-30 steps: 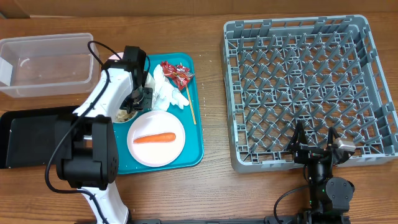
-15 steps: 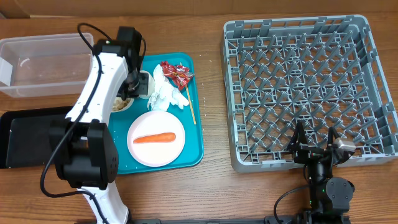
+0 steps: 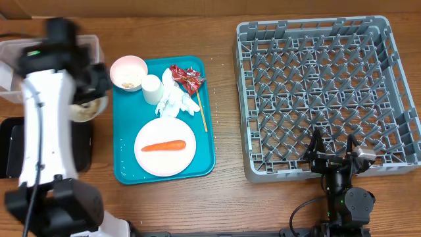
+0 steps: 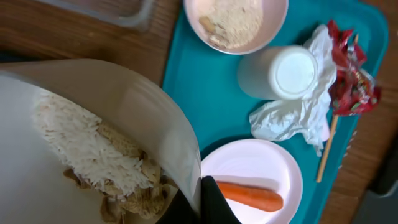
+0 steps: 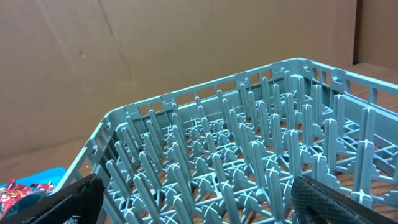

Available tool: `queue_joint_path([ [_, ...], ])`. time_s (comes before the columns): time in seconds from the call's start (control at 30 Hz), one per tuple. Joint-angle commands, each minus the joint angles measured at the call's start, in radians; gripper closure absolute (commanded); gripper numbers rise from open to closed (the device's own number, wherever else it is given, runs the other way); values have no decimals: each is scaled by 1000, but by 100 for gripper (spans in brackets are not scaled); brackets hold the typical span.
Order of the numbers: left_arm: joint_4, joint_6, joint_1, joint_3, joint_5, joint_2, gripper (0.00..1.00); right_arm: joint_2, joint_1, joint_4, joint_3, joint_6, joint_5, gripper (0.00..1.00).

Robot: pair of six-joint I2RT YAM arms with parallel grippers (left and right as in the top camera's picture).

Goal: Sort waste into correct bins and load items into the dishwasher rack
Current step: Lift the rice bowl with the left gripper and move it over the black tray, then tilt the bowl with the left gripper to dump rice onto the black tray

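- Top left corner of the overhead view: a clear rectangular plastic tub (image 3: 13, 69), mostly hidden behind the arm. Right below it, at the left edge, there's a flat black rectangular bin (image 3: 10, 151).
- The white left arm runs up the left side of the overhead and it's pretty blurry. The left gripper (image 4: 200, 200) is clamped on the rim of a cream round bowl (image 4: 93, 99) holding white rice and some brownish scraps. In the wrist view the rim is pinched between the dark fingers at the bottom of the frame. From above, the bowl is over the black bin's upper right corner, just off the tray's left edge.
- Centre-left is a teal rectangular plastic tray (image 3: 125, 141). In its top left corner is a small pink bowl (image 3: 128, 69) with pale crumbs in it.
- Just right of that is a white cup (image 3: 152, 89), touching a crumpled white napkin (image 3: 176, 100).
- A red foil wrapper (image 3: 187, 78) sits at the tray's top right, and a thin wooden stick (image 3: 203, 117) lies along the right side.
- The tray's lower half has a white round plate (image 3: 164, 161) with an orange carrot (image 3: 163, 146) lying across it.
- The right half of the frame is a grey plastic dishwasher rack (image 3: 325, 92), all rows of upright pegs.
- Bottom right, the right gripper (image 3: 332, 150) is at the rack's near edge with its fingers spread wide apart. The wrist view has one fingertip in each bottom corner and the rack in between.
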Motion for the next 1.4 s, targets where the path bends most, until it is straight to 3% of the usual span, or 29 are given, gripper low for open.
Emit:
queue_joint_path([
  [0.0,-13,72,126,8,198,-13,96,-11,-5,3,-10,-5,10,0],
  [0.47,134,228,537,-180,525,10,96,-11,-5,3,-10,-5,10,0],
  [0.67,235,256,657,-305,567,19,96,-11,-5,3,-10,-5,10,0],
  [0.83,311,287,733,-351,692,19,96,-11,-5,3,-10,-5,10,0],
  [1.0,403,287,803,-397,911,30,96,-11,-5,3,-10,-5,9,0],
  [1.2,402,302,833,-401,994,119,96,-11,-5,3,-10,-5,9,0],
  [1.37,404,357,835,-401,1189,196,96,-11,-5,3,-10,-5,9,0],
])
